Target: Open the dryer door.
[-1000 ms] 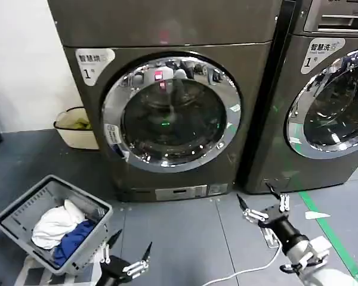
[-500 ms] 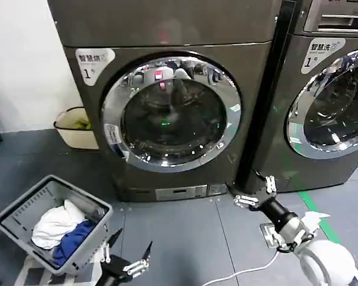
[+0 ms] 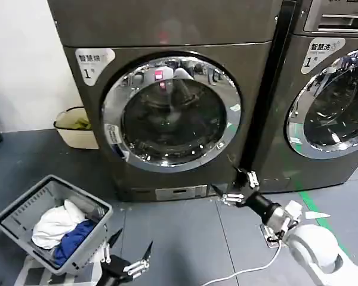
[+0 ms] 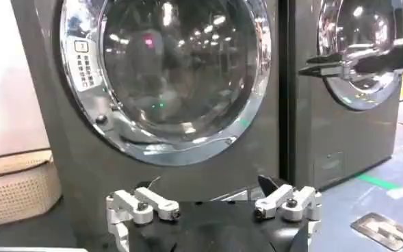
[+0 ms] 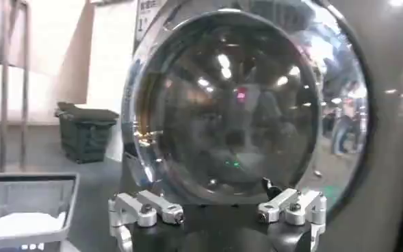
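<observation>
The dryer door (image 3: 172,113) is a round glass window in a chrome ring on the dark grey dryer, and it is shut. My right gripper (image 3: 228,183) hovers open just off the ring's lower right edge, low in front of the machine, holding nothing. In the right wrist view the door (image 5: 235,103) looms close behind the right gripper (image 5: 211,198). My left gripper (image 3: 133,241) is parked open near the floor beside the basket. The left wrist view shows the left gripper (image 4: 211,188) below the door (image 4: 167,68).
A grey laundry basket (image 3: 77,192) with white and blue clothes stands at lower left. A second machine (image 3: 328,101) stands at right, and a cream bin (image 3: 76,128) sits by the wall. A white cable (image 3: 244,271) and green tape (image 3: 325,229) lie on the floor.
My right gripper has swung left and up from the floor at right to the lower right rim of the dryer door. The left arm has not moved.
</observation>
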You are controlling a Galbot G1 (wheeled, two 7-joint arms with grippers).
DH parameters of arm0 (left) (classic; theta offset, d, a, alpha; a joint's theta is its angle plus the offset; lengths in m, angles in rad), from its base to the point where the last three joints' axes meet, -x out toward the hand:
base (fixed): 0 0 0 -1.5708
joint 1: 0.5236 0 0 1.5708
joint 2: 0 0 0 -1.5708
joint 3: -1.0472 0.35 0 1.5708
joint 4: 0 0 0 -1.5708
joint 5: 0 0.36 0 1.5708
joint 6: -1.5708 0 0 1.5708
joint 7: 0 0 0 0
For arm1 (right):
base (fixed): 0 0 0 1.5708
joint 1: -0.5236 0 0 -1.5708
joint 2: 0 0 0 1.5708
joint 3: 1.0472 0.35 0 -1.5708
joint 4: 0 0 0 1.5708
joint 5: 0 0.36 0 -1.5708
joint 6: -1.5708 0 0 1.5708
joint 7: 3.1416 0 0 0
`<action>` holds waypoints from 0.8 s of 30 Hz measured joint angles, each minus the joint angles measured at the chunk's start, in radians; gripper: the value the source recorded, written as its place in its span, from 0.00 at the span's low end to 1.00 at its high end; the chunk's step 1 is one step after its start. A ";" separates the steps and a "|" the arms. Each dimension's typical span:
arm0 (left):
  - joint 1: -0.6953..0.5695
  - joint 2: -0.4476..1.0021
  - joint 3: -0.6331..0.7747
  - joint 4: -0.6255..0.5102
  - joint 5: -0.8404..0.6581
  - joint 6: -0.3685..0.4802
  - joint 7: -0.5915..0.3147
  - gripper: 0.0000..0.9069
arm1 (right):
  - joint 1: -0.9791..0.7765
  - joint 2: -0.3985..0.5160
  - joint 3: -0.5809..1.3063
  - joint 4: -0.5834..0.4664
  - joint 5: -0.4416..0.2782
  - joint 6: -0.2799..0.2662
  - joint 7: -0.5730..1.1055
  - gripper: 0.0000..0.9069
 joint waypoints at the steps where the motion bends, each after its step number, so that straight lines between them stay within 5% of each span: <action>1: 0.000 0.000 0.000 0.000 0.000 0.000 0.001 1.00 | 0.015 -0.002 -0.011 -0.008 0.003 0.004 -0.005 1.00; 24: 0.008 -0.005 -0.002 -0.006 0.003 -0.025 0.012 1.00 | 0.336 0.026 -0.295 -0.210 0.088 0.068 -0.056 1.00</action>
